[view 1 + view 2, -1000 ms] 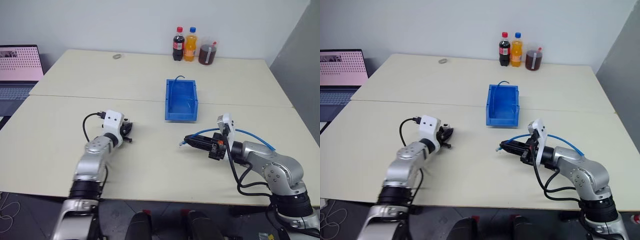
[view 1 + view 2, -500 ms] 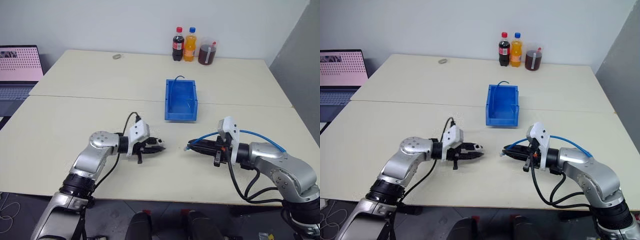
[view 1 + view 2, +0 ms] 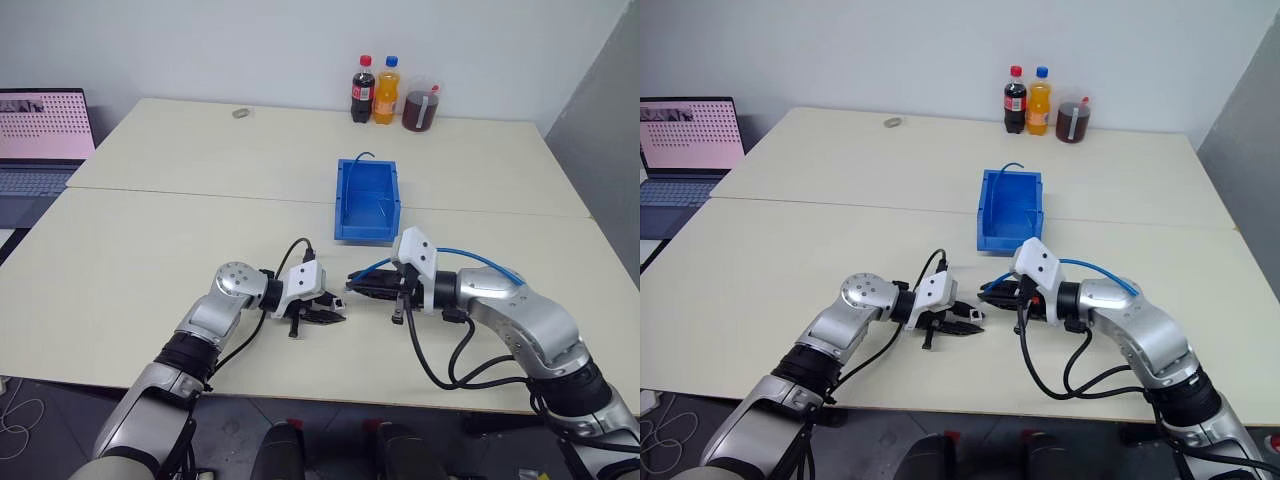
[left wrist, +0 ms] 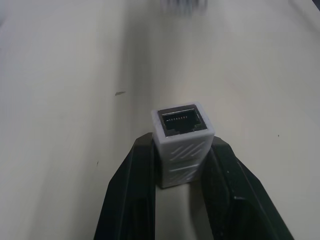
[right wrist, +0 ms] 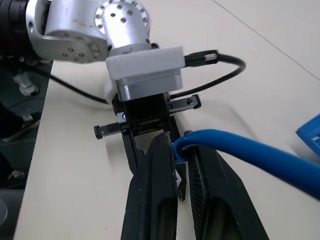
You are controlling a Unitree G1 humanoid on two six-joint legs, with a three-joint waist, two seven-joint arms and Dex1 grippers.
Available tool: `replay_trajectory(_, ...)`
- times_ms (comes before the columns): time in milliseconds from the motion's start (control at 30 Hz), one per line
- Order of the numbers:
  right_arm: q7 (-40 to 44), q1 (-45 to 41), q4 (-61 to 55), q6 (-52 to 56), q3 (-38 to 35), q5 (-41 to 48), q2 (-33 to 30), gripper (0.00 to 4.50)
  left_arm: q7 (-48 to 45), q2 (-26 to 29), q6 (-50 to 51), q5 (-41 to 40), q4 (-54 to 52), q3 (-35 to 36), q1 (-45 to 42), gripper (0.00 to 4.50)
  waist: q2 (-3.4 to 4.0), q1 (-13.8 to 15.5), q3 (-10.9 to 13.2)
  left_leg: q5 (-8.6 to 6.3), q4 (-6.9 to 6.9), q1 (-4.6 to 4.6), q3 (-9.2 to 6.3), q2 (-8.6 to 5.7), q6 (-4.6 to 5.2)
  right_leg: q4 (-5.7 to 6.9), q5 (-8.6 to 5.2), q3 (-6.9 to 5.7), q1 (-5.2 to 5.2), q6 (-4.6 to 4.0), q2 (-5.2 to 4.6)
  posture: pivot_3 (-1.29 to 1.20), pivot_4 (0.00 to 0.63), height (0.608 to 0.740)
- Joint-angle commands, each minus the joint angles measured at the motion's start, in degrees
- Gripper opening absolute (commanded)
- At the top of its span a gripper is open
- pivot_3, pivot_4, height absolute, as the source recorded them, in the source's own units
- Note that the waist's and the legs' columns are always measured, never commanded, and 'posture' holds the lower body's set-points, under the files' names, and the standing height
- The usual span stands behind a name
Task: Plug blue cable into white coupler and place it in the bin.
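My left gripper (image 3: 330, 312) is shut on the white coupler (image 4: 181, 142), a small ribbed block whose open dark socket faces away from the wrist. The coupler's tip (image 3: 977, 317) pokes out toward the right arm. My right gripper (image 3: 356, 285) is shut on the blue cable (image 5: 235, 150) close to its end. That cable (image 3: 470, 258) arcs back over the right forearm. The two grippers face each other tip to tip near the table's middle front, a small gap apart. The cable's plug is hidden between the fingers (image 5: 160, 165). The bin (image 3: 367, 200) stands open just behind them.
Two drink bottles (image 3: 362, 88) and a cup with dark liquid (image 3: 420, 105) stand at the table's far edge. A laptop (image 3: 40, 140) sits off to the far left. A small ring-like object (image 3: 241, 113) lies at the back left. A seam (image 3: 200, 195) runs across the tabletop.
The left gripper swung right and turned its tip toward the right arm. The right gripper moved left with the cable. Both now meet in front of the bin.
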Motion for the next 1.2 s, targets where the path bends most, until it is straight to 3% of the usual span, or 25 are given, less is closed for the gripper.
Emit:
replay_trajectory(33, 2.4, -1.6, 2.2, -3.7, 2.3, -3.2, 0.8, 0.05, -0.4, -0.5, -0.6, 2.0, 1.6, -1.2, -0.1, 0.90, 0.02, 0.0, 0.0, 0.00, 0.00, 0.00, 0.00, 0.00, 0.00, 0.00, 0.00, 0.00, 0.00, 0.00, 0.00, 0.00, 0.150, 0.740)
replay_trajectory(667, 8.6, -2.7, 8.0, -9.0, 6.9, -11.7, 1.7, 0.04, -1.0, -0.4, 0.5, 2.0, 0.0, -0.7, 1.5, 0.88, 0.09, -0.1, -0.1, 0.00, 0.01, 0.06, -0.01, 0.00, 0.00, 0.07, 0.14, -0.02, 0.03, -0.24, 0.01, 0.00, 0.150, 0.740)
replay_trajectory(1200, 17.0, -9.7, 10.2, -6.6, 12.7, -16.7, 1.3, 0.04, -1.1, -0.6, 0.1, 3.2, -0.2, -1.1, 1.1, 0.86, 0.18, -0.1, -0.2, 0.00, 0.00, 0.19, 0.05, 0.01, 0.00, 0.14, 0.13, 0.02, 0.08, -0.26, 0.01, 0.00, 0.150, 0.740)
